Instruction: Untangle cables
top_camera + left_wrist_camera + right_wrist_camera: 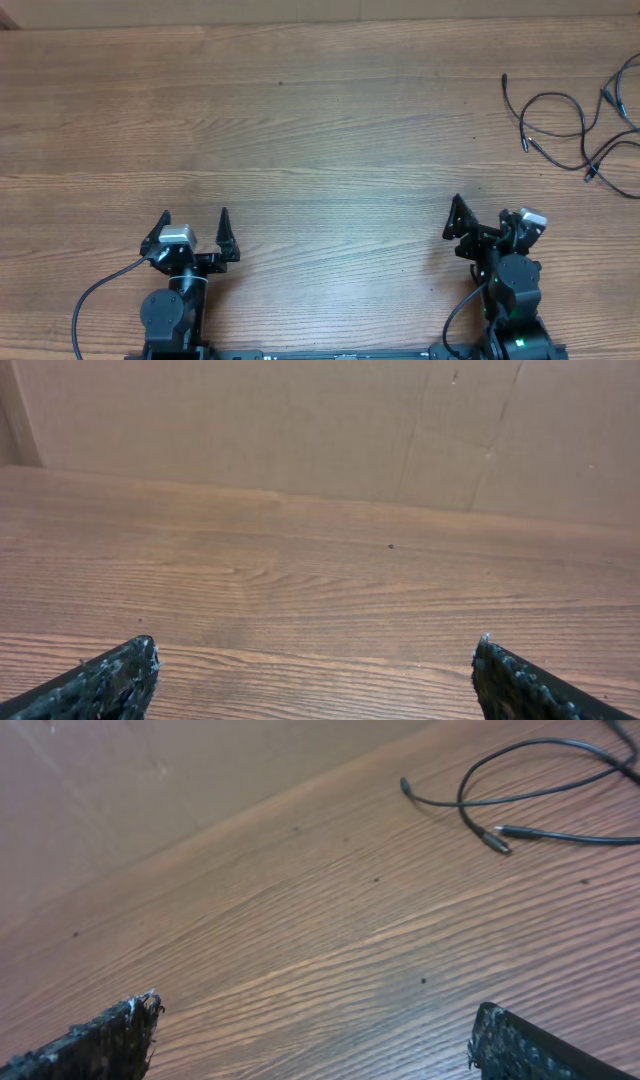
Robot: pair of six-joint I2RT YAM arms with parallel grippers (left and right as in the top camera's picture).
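Cables (497,841) well beyond right end effector (315,1012)

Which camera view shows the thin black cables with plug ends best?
Overhead: the thin black cables lie looped at its right edge. The right wrist view shows only a part; the left wrist view, none.

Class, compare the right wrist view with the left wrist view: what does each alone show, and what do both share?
Only the right wrist view shows the cables, thin black cords with plug ends, plus the right gripper. Only the left wrist view shows the left gripper. Both share the wooden table and wide-open jaws holding nothing.
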